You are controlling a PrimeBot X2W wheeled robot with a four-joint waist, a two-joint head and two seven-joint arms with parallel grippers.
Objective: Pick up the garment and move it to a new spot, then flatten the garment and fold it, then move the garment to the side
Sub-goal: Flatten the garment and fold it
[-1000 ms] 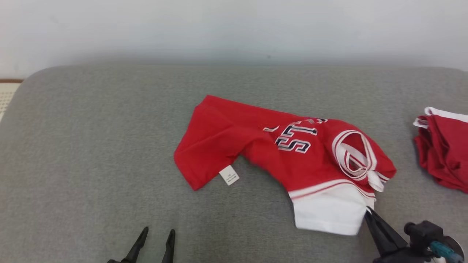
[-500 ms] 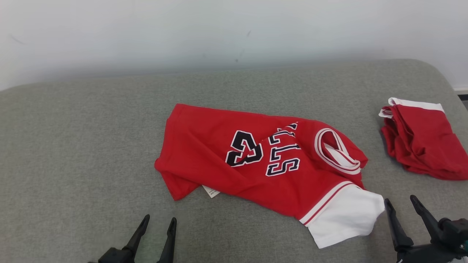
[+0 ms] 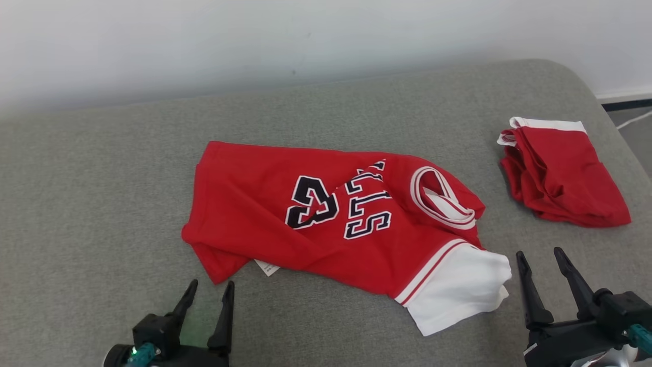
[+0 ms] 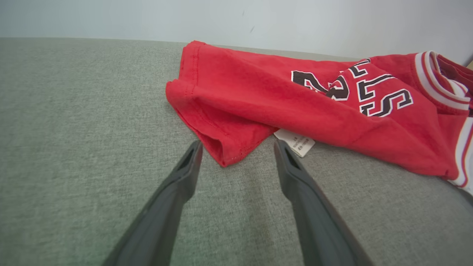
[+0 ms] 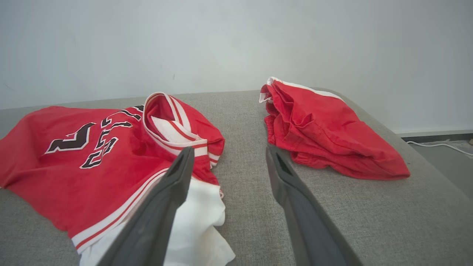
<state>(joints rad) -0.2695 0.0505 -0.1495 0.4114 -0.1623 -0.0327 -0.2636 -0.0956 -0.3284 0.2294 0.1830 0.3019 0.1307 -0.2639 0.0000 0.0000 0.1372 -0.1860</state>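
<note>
One grey padded surface [image 3: 102, 178] carries the red jersey [image 3: 254, 204], rumpled near its middle with the number up, and a bunched red garment [image 3: 560, 188] well apart to the right. Both grippers stand with jaws spread and empty: left gripper [image 3: 212, 283] just short of the near hem corner [image 4: 221, 155], right gripper [image 3: 539, 252] just beside the white sleeve [image 3: 458, 290]. Judged step, flattening: pinch both fabric layers at those two points, draw apart low and evenly, and avoid catching the care label [image 3: 266, 267] alone.

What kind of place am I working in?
Likely an indoor room, maybe a bedroom or lounge: a grey upholstered cushion against a plain white wall, with a red jersey and a second red garment lying on it.
</note>
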